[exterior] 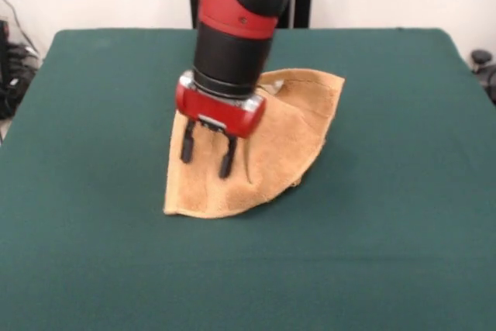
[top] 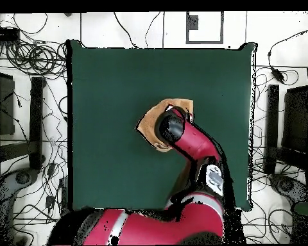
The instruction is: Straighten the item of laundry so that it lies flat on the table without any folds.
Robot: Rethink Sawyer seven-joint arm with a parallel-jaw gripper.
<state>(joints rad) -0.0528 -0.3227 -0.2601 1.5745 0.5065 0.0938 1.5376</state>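
1. At the left of the front view, the table (exterior: 85, 191) showed only its dark green cloth, running from the far edge down to the near side.
2. Left of centre, the gripper (exterior: 207, 154) hung from the red and black arm (exterior: 236, 13), its two black fingers (exterior: 187, 147) pointing down and set a little apart, with nothing between them.
3. Whether the fingertips touched the cloth beneath could not be told; in the front view they stood over the left part of the towel.
4. The item of laundry (exterior: 287, 141), a tan towel, lay near the middle of the table, folded over itself into a rough fan shape: narrow toward the lower left, with a curved edge sweeping up to a corner at the upper right.
5. A raised crease ran through the towel just right of the gripper, and an upper layer lay over a lower one along the right side.
6. To the right of the towel, the green cloth was bare out to the table's right edge.
7. In the overhead view, the table (top: 105, 128) filled the centre, the towel (top: 147, 125) lay slightly right of its middle, and the arm (top: 195, 144) reached over it, covering part of the towel; the gripper itself was hidden under the arm.
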